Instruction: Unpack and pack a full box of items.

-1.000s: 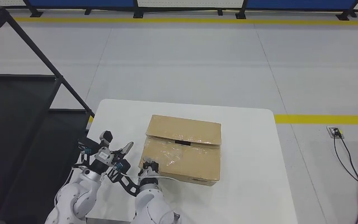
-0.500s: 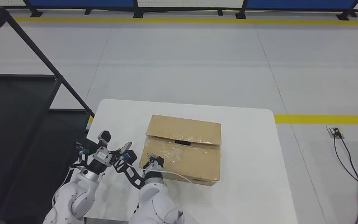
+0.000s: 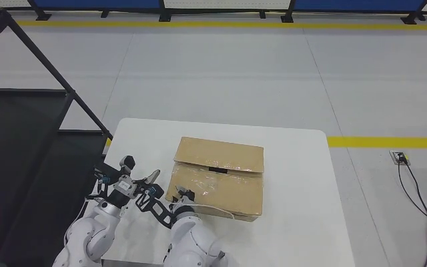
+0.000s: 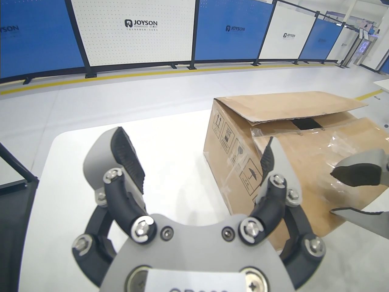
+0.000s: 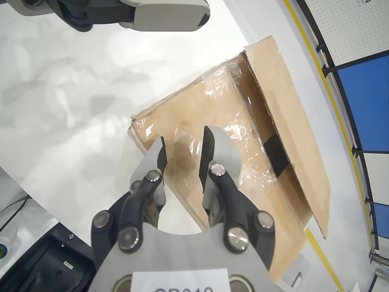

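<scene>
Left gripper (image 4: 196, 141) is wide open w/ nothing btwn its fingers, just bare table (image 3: 293, 227) under the gap. The cardboard box (image 3: 220, 177) sits slightly open on the table, right beside the left finger that's nearer the right gripper. The box side w/ printed symbols faces that finger; no contact as far as I can see. Right gripper (image 5: 184, 136) is open too, but w/ a much narrower gap and nothing held. Its fingers are over the box's near corner, above the near flap (image 5: 194, 107), which is covered in crinkly clear tape (image 5: 225, 92). Can't tell if the tips touch it. Ahead of the right fingers the far flap (image 4: 291, 104) stands slightly raised, w/ a dark slot btwn the two flaps. The two grippers are close together but apart.
</scene>
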`<action>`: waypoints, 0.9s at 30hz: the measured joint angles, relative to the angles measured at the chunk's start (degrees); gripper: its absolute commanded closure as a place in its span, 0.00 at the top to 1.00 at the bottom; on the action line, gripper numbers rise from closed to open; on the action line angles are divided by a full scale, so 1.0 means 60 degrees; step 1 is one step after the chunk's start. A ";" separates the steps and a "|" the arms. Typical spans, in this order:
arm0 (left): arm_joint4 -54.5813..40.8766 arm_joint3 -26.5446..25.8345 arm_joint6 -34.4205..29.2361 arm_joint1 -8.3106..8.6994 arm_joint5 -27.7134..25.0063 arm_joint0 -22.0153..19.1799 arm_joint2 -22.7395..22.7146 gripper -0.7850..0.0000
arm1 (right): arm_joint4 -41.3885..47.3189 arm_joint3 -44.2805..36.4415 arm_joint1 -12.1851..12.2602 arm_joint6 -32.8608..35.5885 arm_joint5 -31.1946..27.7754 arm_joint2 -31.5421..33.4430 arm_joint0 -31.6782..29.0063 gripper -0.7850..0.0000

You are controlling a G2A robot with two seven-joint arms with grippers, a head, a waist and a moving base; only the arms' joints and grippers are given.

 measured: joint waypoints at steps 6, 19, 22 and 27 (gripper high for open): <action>-0.0046 -0.0033 -0.0016 0.0009 0.0031 0.0040 -0.0001 1.00 | 0.0107 0.0179 -0.0100 0.0081 -0.0151 0.0105 0.0181 0.38; -0.0148 -0.0121 -0.0175 0.0031 0.0031 -0.0007 0.0014 1.00 | -0.0553 0.0363 -0.0290 0.0449 0.0086 0.0038 0.0210 0.00; -0.0154 -0.0121 -0.0222 0.0032 0.0055 -0.0040 0.0046 1.00 | -0.0766 0.0078 -0.0268 0.0375 0.0201 0.0053 0.0097 0.00; -0.0134 -0.0193 -0.0312 0.0039 0.0066 -0.0084 0.0081 1.00 | -0.1018 -0.0902 -0.0158 0.0140 0.0210 0.0273 -0.0279 0.00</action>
